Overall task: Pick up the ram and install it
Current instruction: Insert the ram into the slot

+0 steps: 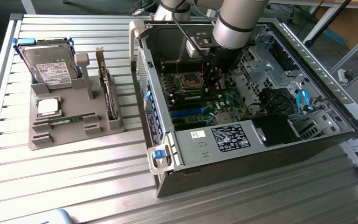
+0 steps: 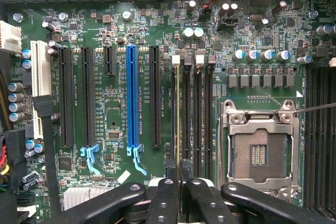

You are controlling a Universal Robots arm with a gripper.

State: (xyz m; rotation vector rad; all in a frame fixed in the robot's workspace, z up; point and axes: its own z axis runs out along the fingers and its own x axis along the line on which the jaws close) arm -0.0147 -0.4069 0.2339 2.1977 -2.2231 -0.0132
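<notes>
My gripper is clamped on the ram, at three o'clock from the tray in the exterior view. I judge it light, stiff and fragile, best held at its edge.

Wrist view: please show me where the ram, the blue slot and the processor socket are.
ram (image 2: pixel 178 108), wrist view, on its thin edge facing the camera.
blue slot (image 2: pixel 131 95), wrist view, middle of its length.
processor socket (image 2: pixel 258 153), wrist view, on its dark middle field.
</notes>
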